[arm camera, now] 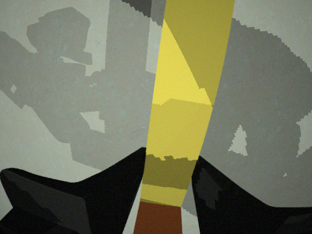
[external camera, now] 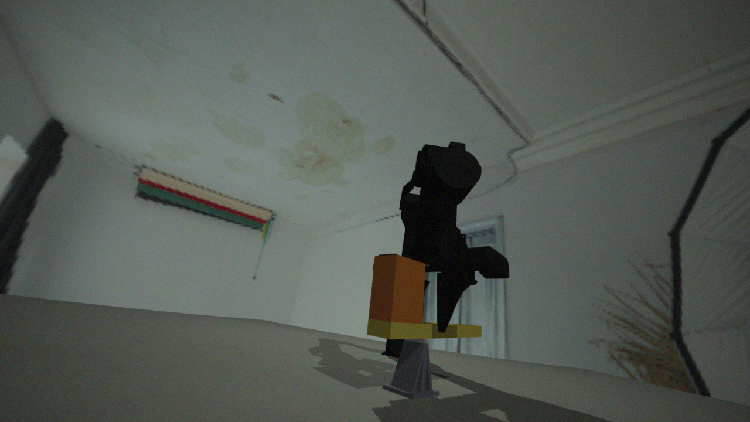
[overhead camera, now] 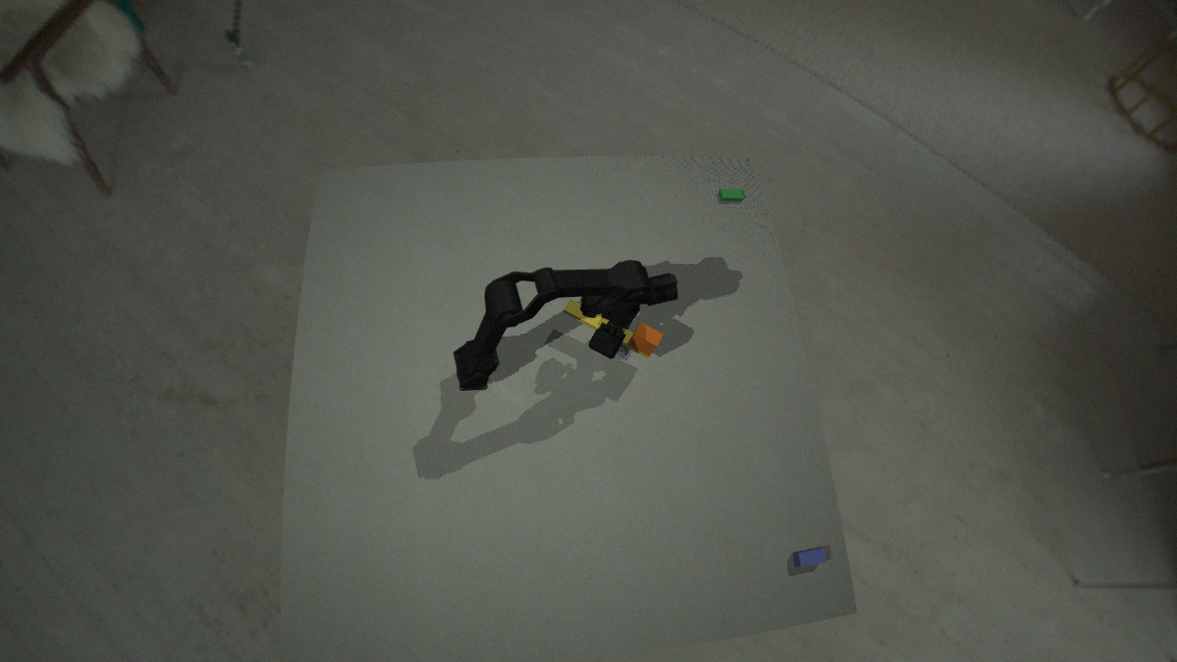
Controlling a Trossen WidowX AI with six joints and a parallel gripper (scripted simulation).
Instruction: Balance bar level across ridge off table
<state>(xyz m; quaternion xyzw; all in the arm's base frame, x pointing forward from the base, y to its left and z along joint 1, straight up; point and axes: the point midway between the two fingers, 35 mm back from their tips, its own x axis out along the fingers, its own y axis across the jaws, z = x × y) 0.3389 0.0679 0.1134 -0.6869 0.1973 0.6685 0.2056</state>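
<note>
A flat yellow bar (overhead camera: 585,317) (external camera: 409,330) (arm camera: 191,61) carries an orange block (overhead camera: 647,338) (external camera: 396,288) on one end. It lies about level on top of a small grey wedge-shaped ridge (external camera: 413,370) and looks clear of the table. My black gripper (overhead camera: 612,336) (external camera: 446,322) (arm camera: 166,178) is shut on the bar, one finger on each long side, just beside the orange block. The ridge is almost hidden under the gripper in the overhead view.
A small green block (overhead camera: 730,195) lies near the far right corner of the pale table mat (overhead camera: 411,535). A small blue block (overhead camera: 809,557) lies near the front right corner. The arm's base (overhead camera: 473,370) stands left of the ridge.
</note>
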